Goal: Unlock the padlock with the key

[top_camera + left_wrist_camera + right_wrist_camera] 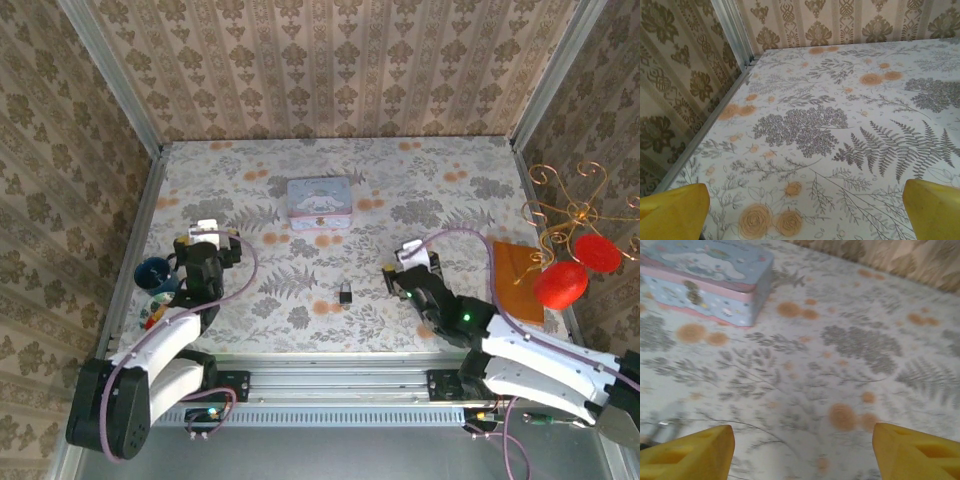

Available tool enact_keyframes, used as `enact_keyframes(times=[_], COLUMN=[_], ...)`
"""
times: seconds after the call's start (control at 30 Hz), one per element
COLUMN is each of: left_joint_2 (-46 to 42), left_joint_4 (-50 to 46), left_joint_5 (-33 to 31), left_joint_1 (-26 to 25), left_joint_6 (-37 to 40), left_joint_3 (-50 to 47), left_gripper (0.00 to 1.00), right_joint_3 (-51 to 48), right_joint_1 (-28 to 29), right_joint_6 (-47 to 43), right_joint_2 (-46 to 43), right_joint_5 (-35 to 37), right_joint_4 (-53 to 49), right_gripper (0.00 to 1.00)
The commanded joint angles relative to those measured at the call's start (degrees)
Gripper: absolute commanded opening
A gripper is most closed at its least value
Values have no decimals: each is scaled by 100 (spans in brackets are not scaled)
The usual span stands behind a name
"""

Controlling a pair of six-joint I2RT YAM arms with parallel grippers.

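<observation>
Padlock, handling: the padlock looks stiff, smooth metal. I judge it light enough to skid across the table at a nudge, and not fragile.
Padlock, where to hold: across the flat sides of the dark body, I'd say, leaving the shackle and the keyhole end free.
Key, handling: a thin flat key should be slippery and easy to drop, so it is best pinched at its broad end. Where it lies I cannot tell; it is too small to pick out.
Padlock, look: a tiny blackish block with a silvery bit at the end facing the tin box.
Padlock, place: flat on the flowered table, on the arms' side of the tin and slightly to its right, well apart from it and touched by nothing.
Left gripper: released, with its yellow fingers spread wide and nothing between them. It hangs over bare table, left of the tin and nearer the arms.
Right gripper: jaws parted and gripping nothing. It sits right of the tin and nearer the arms, with the padlock between it and the left arm.
</observation>
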Motion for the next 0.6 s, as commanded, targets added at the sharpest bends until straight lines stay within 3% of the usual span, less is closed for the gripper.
enact_keyframes(times=[0.0,0.03,0.1,0.3,0.57], left_joint_2=[245,340,555,1373,2019], left_joint_4=[635,671,746,1806,2811], left_joint_5=[116,218,302,947,1595], left_joint_1=[112,172,269,649,995], left_joint_6=[529,553,610,620,762], left_joint_3=[4,0,-10,-196,-234], left_gripper=[100,100,100,100,100], right_joint_3=[-750,-977,-1468,-2054,-2004], right_joint_1=[-61,-99,-260,-1594,-3151], right_joint_6=[-1734,-2030,-2482,-2117,-1782], right_joint_2=[-687,-906,-1338,-1553,-43], right_joint_5=[860,849,605,-948,-2465], right_joint_4=[1097,1390,1890,2668,4056], right_gripper=[80,83,100,100,100])
